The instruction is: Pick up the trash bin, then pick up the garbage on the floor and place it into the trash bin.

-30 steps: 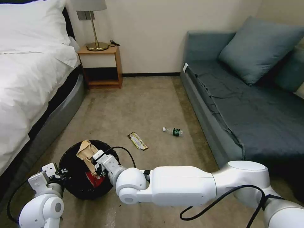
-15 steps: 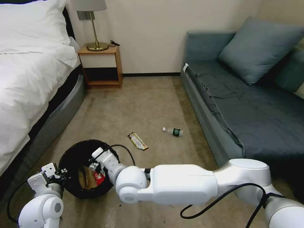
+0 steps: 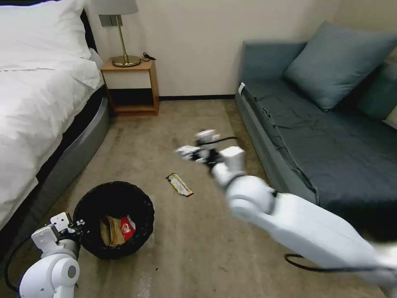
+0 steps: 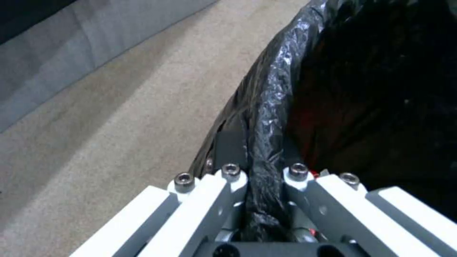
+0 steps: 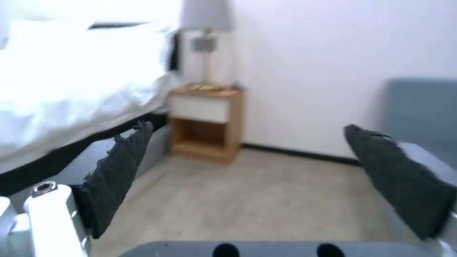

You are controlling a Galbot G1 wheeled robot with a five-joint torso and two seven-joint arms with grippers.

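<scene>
The trash bin, round and lined with a black bag, stands on the carpet at the lower left. My left gripper is shut on its left rim; in the left wrist view the fingers clamp the crinkly bag edge. Two pieces of garbage lie inside: a tan paper bag and a red wrapper. A flat brown-yellow wrapper lies on the floor beyond the bin. My right gripper hovers above the floor past that wrapper, open and empty. The right wrist covers the bottle's spot.
A bed with white sheets runs along the left. A wooden nightstand with a brass lamp stands against the far wall. A blue-grey sofa fills the right side. Beige carpet lies between them.
The right gripper let the tan paper bag fall into the bin, then the arm swung up and away to the middle of the floor. The left gripper kept hold of the rim.
</scene>
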